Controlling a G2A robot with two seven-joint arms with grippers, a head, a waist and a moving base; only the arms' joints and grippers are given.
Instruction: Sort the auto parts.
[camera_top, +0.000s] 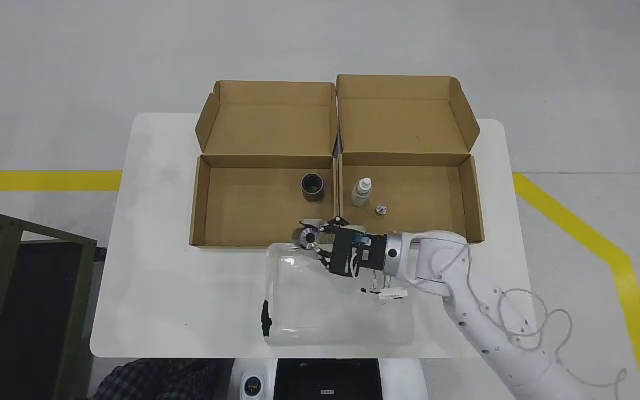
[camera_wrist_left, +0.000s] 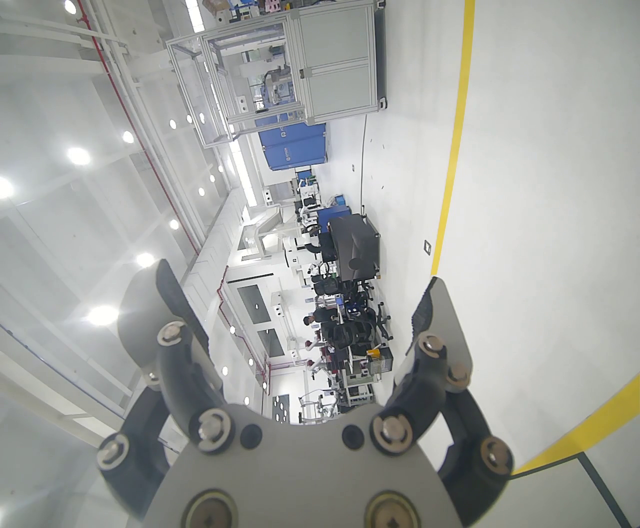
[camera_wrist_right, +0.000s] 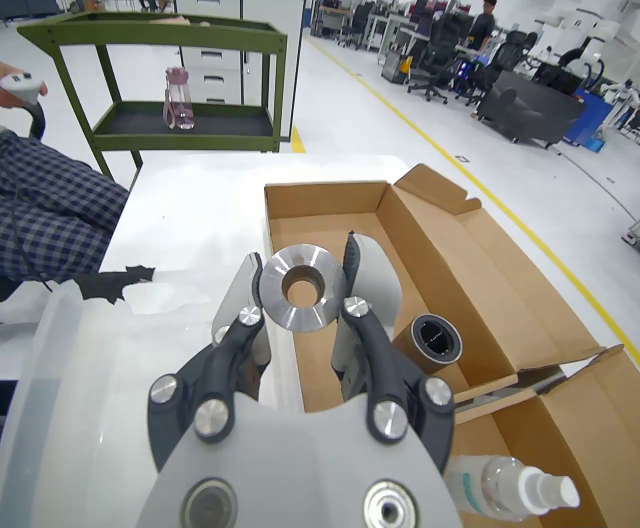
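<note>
1. Your right claw (camera_wrist_right: 303, 255) is clamped on a steel ring (camera_wrist_right: 300, 317), with the fingertips pinching its rim from both sides and the centre hole facing the wrist camera.
2. Your left claw (camera_wrist_left: 300, 277) has its fingers spread apart with nothing between them, and it points off into the room.
3. The ring hangs about over the near wall of the left box (camera_top: 240, 205), where that wall meets the clear bin (camera_top: 330, 310) on the table (camera_top: 160, 250). If you let go here, it will likely strike the cardboard edge and tip back into the bin.
4. The grip sits only at the fingertips on smooth metal, so a quick swing could make the ring slide out.
5. Farther in, a black bushing (camera_top: 313, 184) lies near the left box's far wall. If you drop the ring from a height, it may roll into the bushing.
6. The right box (camera_top: 430, 205) holds a spray bottle (camera_top: 361, 190) and a small metal part (camera_top: 381, 208). If you drift that way, the ring lands in what looks like the wrong box.
</note>
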